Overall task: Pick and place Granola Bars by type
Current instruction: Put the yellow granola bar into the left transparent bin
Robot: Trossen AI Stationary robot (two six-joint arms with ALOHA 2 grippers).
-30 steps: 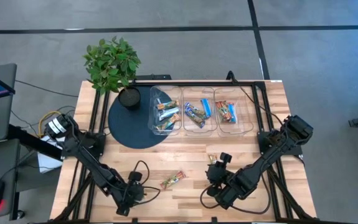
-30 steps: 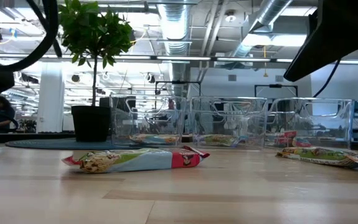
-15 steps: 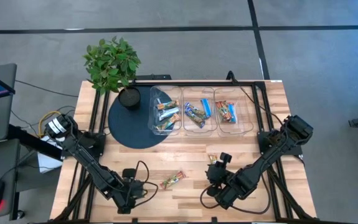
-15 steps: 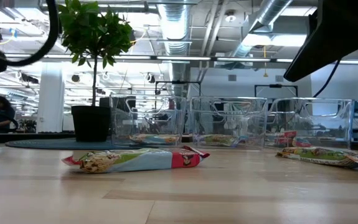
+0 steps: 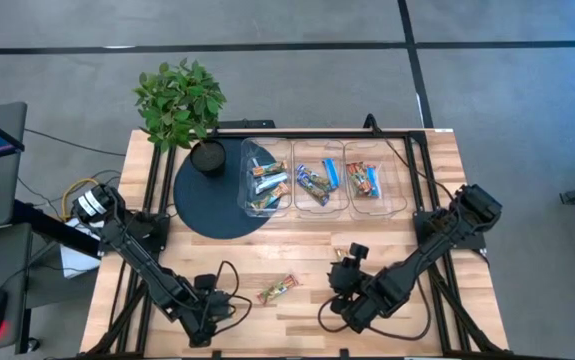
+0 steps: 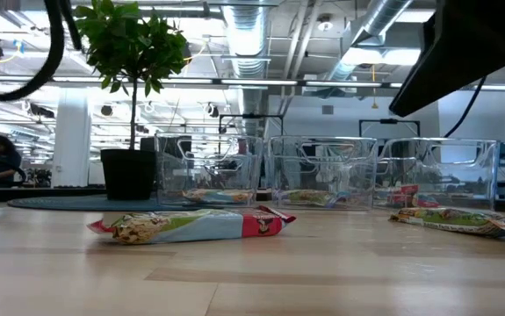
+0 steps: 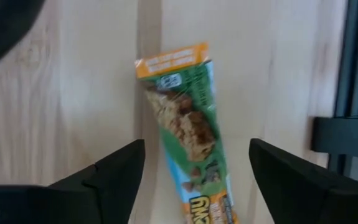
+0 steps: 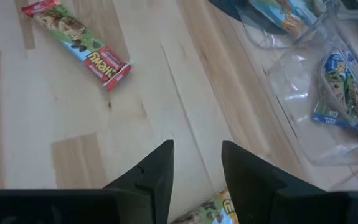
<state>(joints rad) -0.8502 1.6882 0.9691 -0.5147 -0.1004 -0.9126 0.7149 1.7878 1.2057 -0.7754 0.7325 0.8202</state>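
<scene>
A green bar with orange-red ends (image 5: 277,290) lies flat on the wooden table, near its front edge; it also shows in the low view (image 6: 191,226) and the right wrist view (image 8: 73,36). My left gripper (image 5: 225,300) is open beside it, its fingers standing either side of another green bar without touching. A third green bar (image 5: 339,254) lies under my right gripper (image 5: 345,264), which is slightly open (image 8: 196,146) and empty. More bars lie sorted in three clear bins (image 5: 317,182).
The three clear bins stand in a row at the table's far side, holding green-tan, blue (image 5: 317,180) and red-orange (image 5: 365,180) bars. A potted plant (image 5: 205,155) stands on a dark round mat (image 5: 207,205) at the far left. Black frame rails run along both table sides.
My right gripper has shifted a little toward the table's left edge, staying slightly open. My left arm has drawn slightly back out of the low view's left side. Both bars in the low view lie where they were.
</scene>
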